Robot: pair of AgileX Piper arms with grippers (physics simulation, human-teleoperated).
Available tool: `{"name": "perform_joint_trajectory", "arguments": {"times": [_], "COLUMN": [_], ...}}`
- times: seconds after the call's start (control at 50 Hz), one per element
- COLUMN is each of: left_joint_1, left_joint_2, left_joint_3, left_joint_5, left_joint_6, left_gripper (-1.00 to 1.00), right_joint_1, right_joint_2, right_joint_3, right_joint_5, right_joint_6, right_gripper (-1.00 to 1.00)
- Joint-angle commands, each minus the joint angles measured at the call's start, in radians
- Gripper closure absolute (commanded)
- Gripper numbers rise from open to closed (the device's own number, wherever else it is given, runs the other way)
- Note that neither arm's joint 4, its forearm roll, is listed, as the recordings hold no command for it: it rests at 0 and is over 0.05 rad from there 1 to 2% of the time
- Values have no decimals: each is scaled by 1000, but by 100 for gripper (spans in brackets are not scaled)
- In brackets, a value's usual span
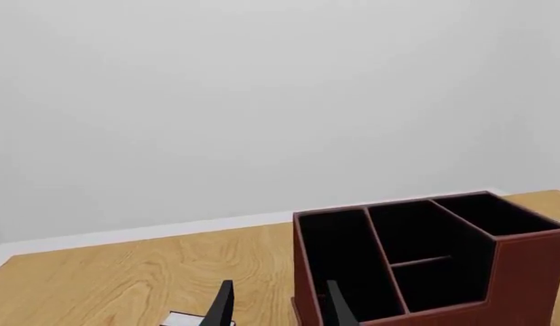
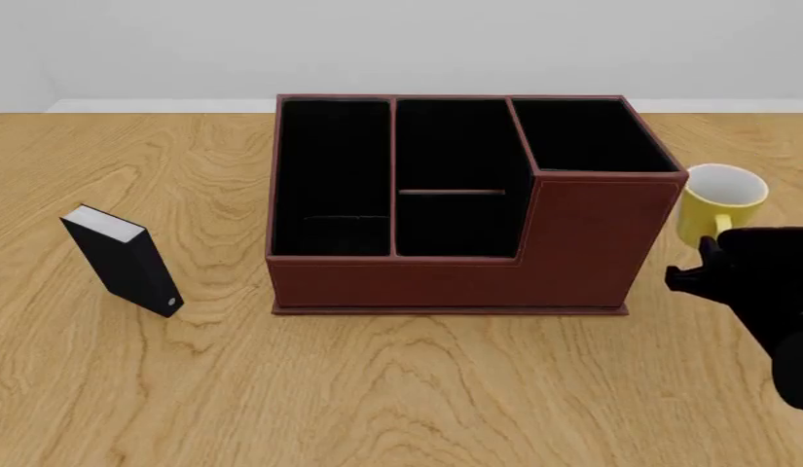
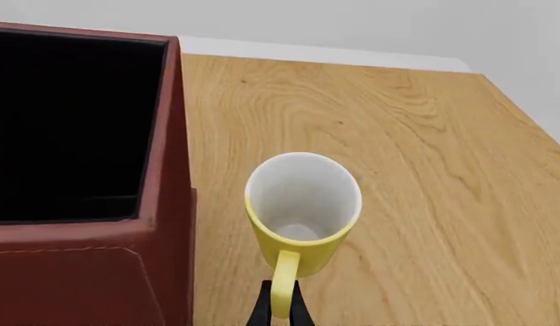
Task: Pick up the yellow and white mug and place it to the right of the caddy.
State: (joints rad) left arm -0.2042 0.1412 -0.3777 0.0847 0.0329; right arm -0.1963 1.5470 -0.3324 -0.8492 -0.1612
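Observation:
The yellow and white mug [image 2: 723,199] stands upright on the table just right of the caddy [image 2: 583,243], close to its taller corner section and not touching it. In the right wrist view the mug [image 3: 303,204] shows its white inside, with its yellow handle pointing back at the camera. My right gripper [image 3: 282,314] is shut on that handle, one dark finger pressed to each side. From the front, the right gripper [image 2: 712,263] is a black mass just in front of the mug. My left gripper [image 1: 280,309] is open and empty well away from the caddy [image 1: 524,272].
A small black book-like box [image 2: 122,258] with a white edge stands on the wooden table left of the caddy. Its white edge [image 1: 184,319] shows low in the left wrist view. The table's far edge meets a pale wall.

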Motion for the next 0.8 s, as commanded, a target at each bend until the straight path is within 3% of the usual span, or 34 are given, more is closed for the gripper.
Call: {"name": "perform_joint_trajectory", "arguments": {"times": [0.02, 0.8], "left_joint_1": [-4, -8], "left_joint_2": [3, 9], "left_joint_3": [-4, -5], "left_joint_5": [0, 2], "left_joint_6": [3, 9], "left_gripper": [-100, -100], "right_joint_1": [-5, -21], "right_joint_2": [25, 181], "right_joint_3": [-6, -9], "right_joint_5": [-19, -132], "right_joint_6": [8, -11], "right_gripper": [100, 100]}}
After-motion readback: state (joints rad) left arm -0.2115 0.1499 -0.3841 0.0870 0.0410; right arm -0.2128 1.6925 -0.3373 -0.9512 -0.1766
